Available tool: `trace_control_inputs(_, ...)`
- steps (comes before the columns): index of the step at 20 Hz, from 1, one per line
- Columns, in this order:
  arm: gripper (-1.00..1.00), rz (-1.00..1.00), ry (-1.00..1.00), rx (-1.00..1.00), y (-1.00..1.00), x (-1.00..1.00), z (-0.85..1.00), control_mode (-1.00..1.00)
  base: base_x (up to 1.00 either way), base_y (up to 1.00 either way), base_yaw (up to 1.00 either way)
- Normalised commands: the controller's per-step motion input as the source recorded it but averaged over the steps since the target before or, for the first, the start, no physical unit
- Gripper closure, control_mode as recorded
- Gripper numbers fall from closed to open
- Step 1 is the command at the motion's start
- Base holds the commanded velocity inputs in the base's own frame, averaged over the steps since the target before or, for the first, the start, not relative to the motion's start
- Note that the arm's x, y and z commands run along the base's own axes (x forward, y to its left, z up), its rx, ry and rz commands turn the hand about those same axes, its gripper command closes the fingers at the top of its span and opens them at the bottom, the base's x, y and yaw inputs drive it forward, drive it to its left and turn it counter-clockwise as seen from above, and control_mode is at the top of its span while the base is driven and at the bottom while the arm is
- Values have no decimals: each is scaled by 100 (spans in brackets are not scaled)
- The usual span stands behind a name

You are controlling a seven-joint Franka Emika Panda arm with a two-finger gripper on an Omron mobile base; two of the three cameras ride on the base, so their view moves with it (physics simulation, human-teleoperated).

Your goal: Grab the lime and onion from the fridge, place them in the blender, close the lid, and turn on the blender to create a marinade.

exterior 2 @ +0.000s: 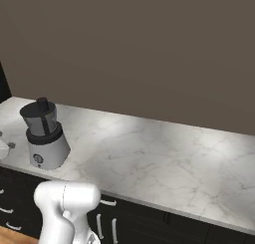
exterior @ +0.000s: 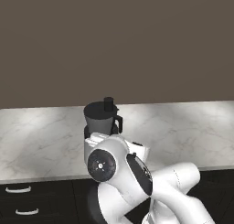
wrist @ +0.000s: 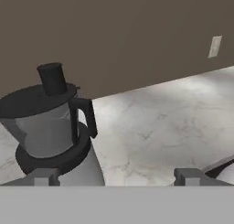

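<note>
- Two dark fingertips of your hand (wrist: 117, 176) stand spread wide and empty, low before the blender (wrist: 52, 136).
- Your lid (wrist: 39, 97) already sits on the jar, knob up; lime and onion are unseen, perhaps inside.
- Judging by that, you're at the last step: turning the round knob (exterior 2: 39, 158) on the grey base.
- Beyond, a white marble bench (exterior 2: 164, 158) runs under a plain brown wall (exterior: 117, 40), black drawers (exterior: 20, 202) below.
</note>
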Motion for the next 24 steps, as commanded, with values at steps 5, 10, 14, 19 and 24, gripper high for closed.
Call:
trace_control_inputs(5, -100, -39, -12, 3, 0, -10, -69, -100, 0, 0, 0)
trace_control_inputs(10, -100, -25, -10, 2, 0, 0, -78, -100, 0, 0, 0)
trace_control_inputs(14, -100, -6, -2, 1, -4, 0, -86, -100, 0, 0, 0)
trace_control_inputs(19, -100, -1, -4, 0, -3, 7, -68, -100, 0, 0, 0)
trace_control_inputs(24, -100, 0, -8, 0, 0, 29, -41, -100, 0, 0, 0)
